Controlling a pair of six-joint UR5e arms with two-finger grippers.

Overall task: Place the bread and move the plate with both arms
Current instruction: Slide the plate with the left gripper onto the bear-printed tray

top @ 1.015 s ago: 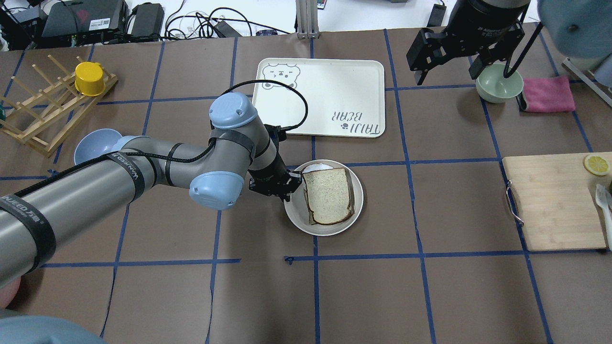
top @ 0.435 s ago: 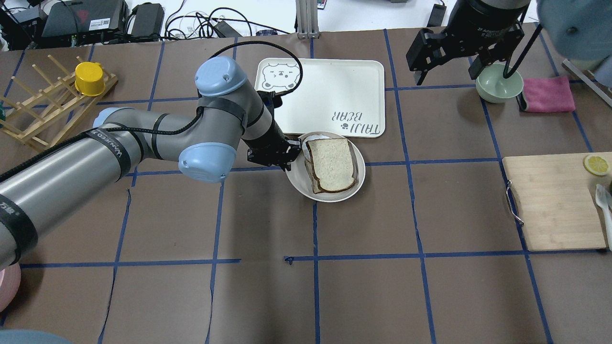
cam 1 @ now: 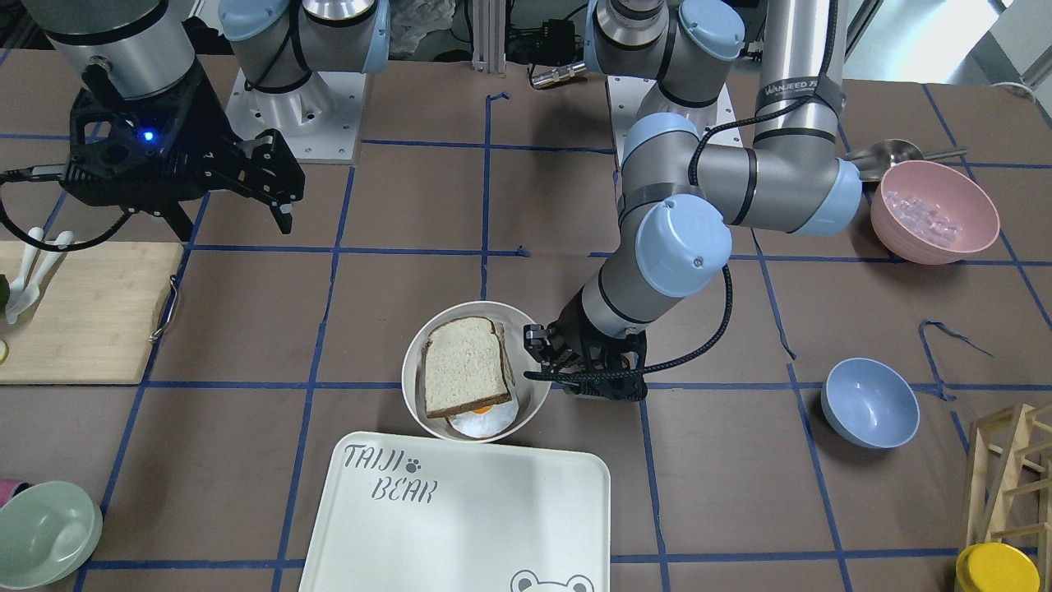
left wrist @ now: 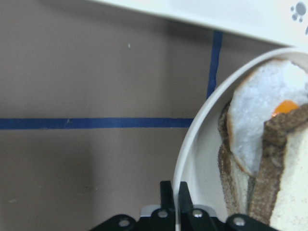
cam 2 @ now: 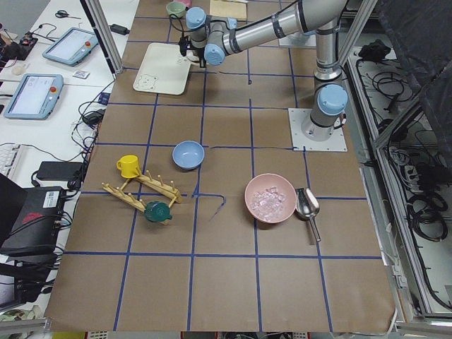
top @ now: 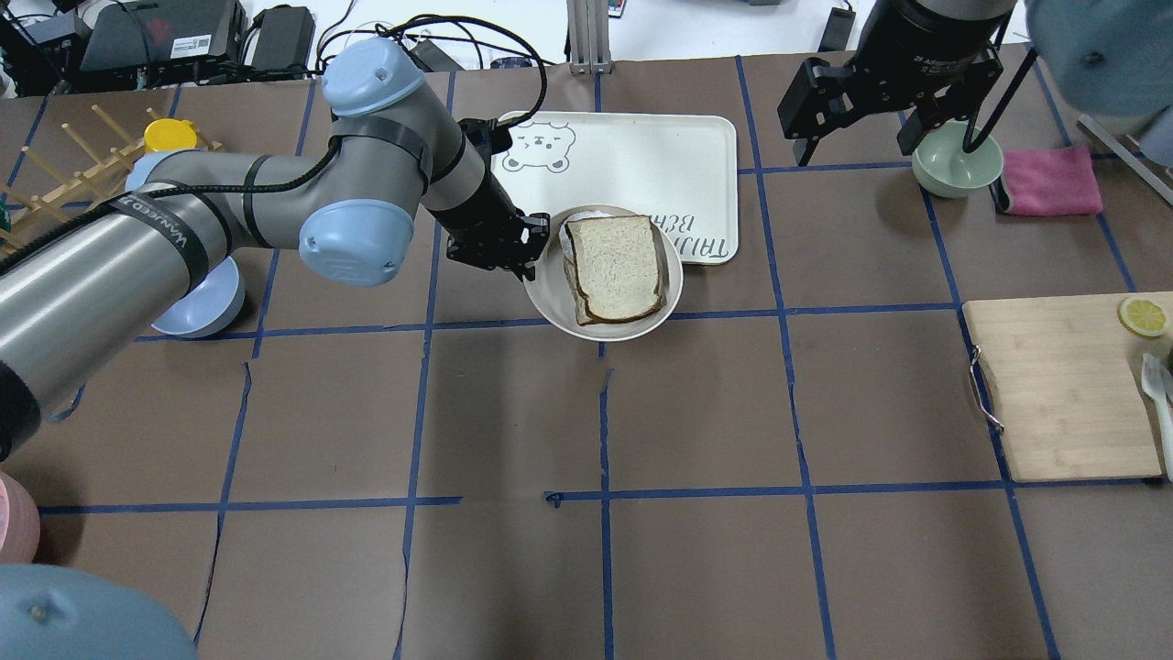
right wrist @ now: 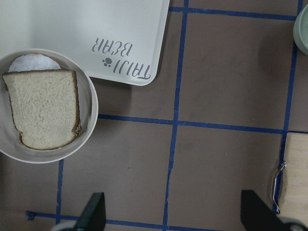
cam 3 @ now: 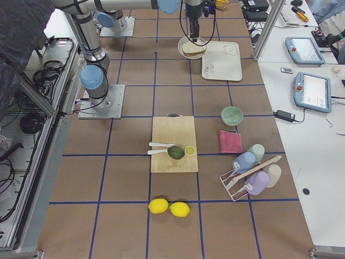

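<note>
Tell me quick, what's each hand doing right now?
Left hand: closed on the rim of the plate.
Right hand: open, holding nothing.

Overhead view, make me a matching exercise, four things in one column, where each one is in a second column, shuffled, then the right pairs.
Things:
1. bread
2. left hand
3. lemon slice
4. pink cloth

Places:
A. beside the pale green bowl
B. on the cutting board
C. lying on top in the plate
D. shut on the plate's rim

Pairs: 1-C, 2-D, 3-B, 4-A
</note>
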